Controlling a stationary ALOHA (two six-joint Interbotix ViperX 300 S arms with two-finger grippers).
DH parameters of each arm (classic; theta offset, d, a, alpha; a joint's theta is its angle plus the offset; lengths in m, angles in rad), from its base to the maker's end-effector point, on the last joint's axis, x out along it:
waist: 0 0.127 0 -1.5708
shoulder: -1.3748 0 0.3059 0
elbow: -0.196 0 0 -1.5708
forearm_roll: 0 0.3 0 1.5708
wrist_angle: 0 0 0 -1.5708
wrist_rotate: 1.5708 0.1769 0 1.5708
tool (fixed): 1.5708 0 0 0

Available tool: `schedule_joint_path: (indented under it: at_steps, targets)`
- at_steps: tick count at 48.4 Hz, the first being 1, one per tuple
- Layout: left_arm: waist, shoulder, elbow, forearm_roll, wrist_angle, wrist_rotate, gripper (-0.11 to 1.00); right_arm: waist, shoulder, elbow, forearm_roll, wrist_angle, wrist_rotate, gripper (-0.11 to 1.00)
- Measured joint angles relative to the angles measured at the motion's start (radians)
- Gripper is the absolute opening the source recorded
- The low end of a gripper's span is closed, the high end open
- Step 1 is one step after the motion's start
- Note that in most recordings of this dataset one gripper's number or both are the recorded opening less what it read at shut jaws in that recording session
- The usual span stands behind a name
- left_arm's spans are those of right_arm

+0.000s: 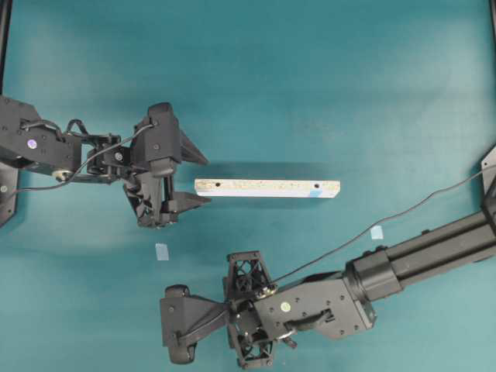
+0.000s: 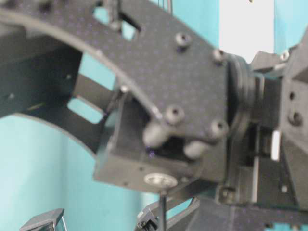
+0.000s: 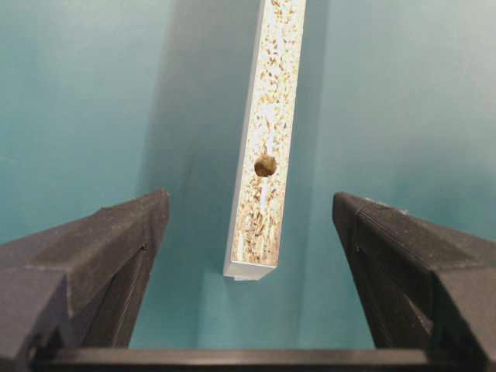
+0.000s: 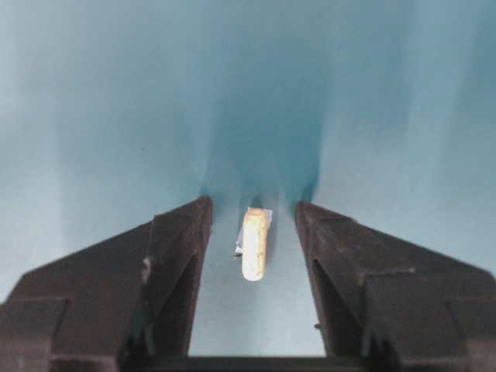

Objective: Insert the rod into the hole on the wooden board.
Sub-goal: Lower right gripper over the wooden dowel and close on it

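Note:
The wooden board (image 1: 267, 187) lies flat across the middle of the teal table. The hole (image 1: 318, 187) sits near its right end, beside a light-blue mark. My left gripper (image 1: 200, 180) stands open around the board's left end without touching it. In the left wrist view that end of the board (image 3: 267, 155) reaches between the wide-apart fingers of the left gripper (image 3: 252, 201) and shows the other dark hole (image 3: 265, 164). The rod (image 4: 255, 243) lies on the table between the fingers of my right gripper (image 4: 252, 213), with a gap on each side. From overhead the right gripper (image 1: 172, 325) hides the rod.
Two pale-blue tape squares lie on the table, one (image 1: 161, 251) below the left gripper and one (image 1: 377, 232) right of centre. A bit of tape (image 4: 265, 217) shows under the rod. The right arm (image 2: 159, 110), close and blurred, fills the table-level view.

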Motion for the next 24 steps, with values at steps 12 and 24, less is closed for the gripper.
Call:
schedule_joint_path:
  at_steps: [12,24]
  targets:
    - [0.002,0.0,0.0,0.0,0.0,-0.002,0.96,0.0,0.0,0.0,0.002,-0.002,0.0,0.42]
    - [0.002,0.0,0.0,0.0,0.0,-0.002,0.96,0.002,0.0,0.002,0.002,-0.002,0.0,0.37]
